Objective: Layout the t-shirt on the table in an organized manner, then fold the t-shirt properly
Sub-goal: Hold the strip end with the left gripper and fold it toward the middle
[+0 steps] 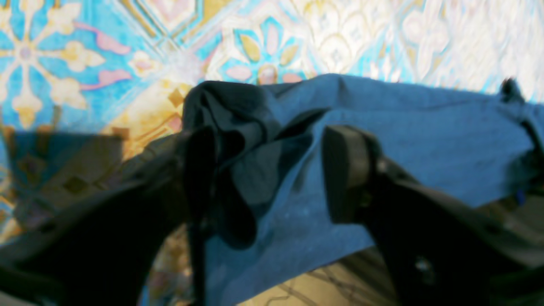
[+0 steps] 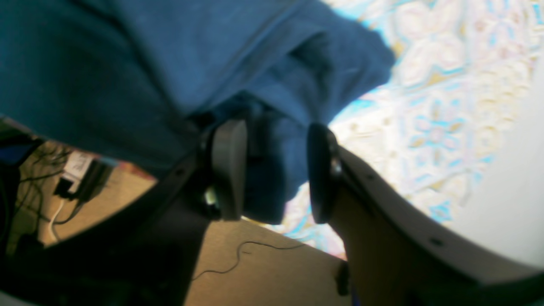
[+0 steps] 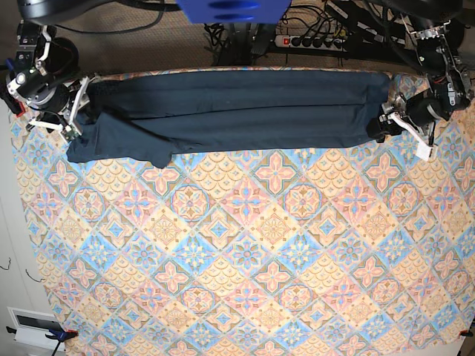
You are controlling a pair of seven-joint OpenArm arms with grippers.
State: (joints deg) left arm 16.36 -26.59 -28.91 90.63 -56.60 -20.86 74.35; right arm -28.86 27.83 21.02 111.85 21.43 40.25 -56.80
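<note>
**T-shirt stretched along the far edge of the table**

Left wrist view: the left gripper (image 1: pixel 272 174) stands about half open. A bunched fold of the t-shirt (image 1: pixel 382 127) lies between its fingers (image 1: pixel 346 170), over the patterned table (image 1: pixel 63 63).

Right wrist view: the right gripper (image 2: pixel 274 170) is partly open, its fingers (image 2: pixel 229 165) apart, with a lump of the t-shirt (image 2: pixel 148 63) between them. I cannot tell if the fingers press it.

Base view: the t-shirt (image 3: pixel 237 111) lies as a long band along the far edge of the table (image 3: pixel 245 259), one gripper at each end of the t-shirt.
</note>
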